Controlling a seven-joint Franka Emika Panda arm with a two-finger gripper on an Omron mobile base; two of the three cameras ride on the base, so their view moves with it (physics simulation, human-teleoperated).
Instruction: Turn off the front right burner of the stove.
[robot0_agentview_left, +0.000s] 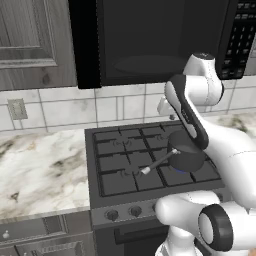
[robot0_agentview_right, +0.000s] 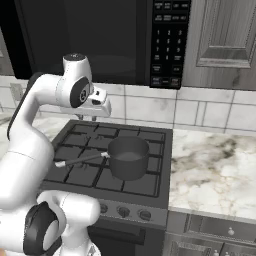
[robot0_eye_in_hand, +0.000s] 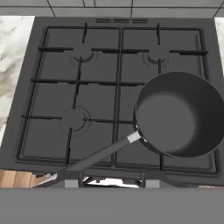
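Observation:
The dark stove (robot0_agentview_left: 114, 167) (robot0_agentview_right: 82, 145) (robot0_eye_in_hand: 52, 98) carries black grates and a row of small round knobs (robot0_agentview_left: 111, 215) (robot0_agentview_right: 123, 212) along its front. A dark saucepan (robot0_agentview_left: 186, 156) (robot0_agentview_right: 128, 157) (robot0_eye_in_hand: 179, 113) covers the front right burner, its long handle pointing toward the front left. A faint blue glow (robot0_agentview_left: 181, 171) shows under the pan's near edge. My gripper (robot0_agentview_right: 94, 118) (robot0_eye_in_hand: 112, 180) hangs high above the front of the stove, pointing down. It is open, holding nothing and touching nothing.
A black microwave (robot0_agentview_left: 150, 35) (robot0_agentview_right: 167, 42) hangs over the stove, close above my arm. Marble counters (robot0_agentview_left: 40, 170) (robot0_agentview_right: 215, 165) flank the range on both sides. Grey cabinets (robot0_agentview_left: 30, 40) (robot0_agentview_right: 225, 35) sit high on the wall, over a tiled backsplash.

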